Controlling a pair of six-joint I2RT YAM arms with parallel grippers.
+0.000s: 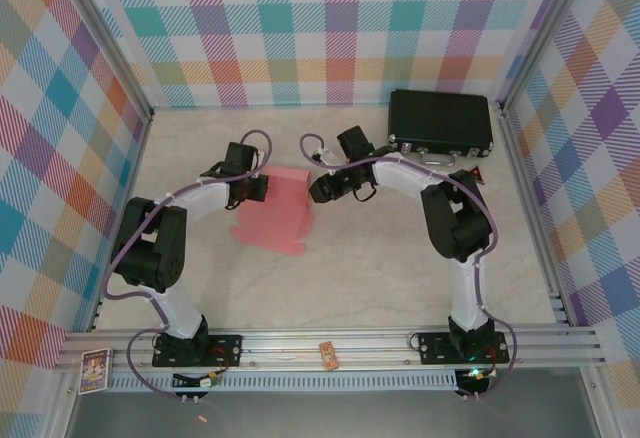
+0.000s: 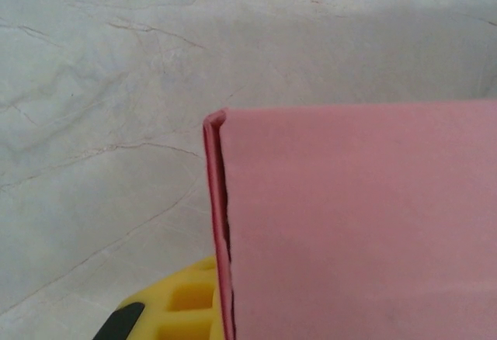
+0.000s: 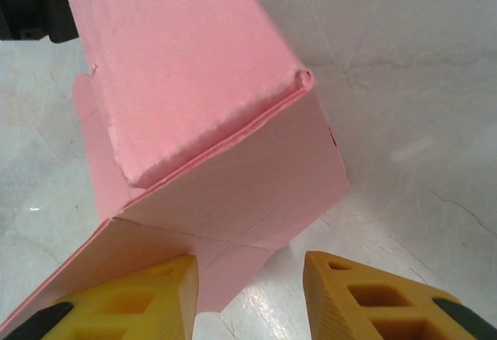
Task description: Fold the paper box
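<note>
With the left gripper (image 1: 252,190) pinching the pink thin-cardboard box (image 1: 275,210) at frame centre, push its raised panel squarely along the crease using the partly spread right gripper (image 3: 248,266).

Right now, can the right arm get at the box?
Probably yes: the right gripper is open right at the box, a flap edge between its fingers, with nothing in the way.

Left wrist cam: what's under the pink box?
One yellow finger of the left gripper pokes out beneath the box, with bare table beyond. The pink panel covers whatever else is below.
</note>
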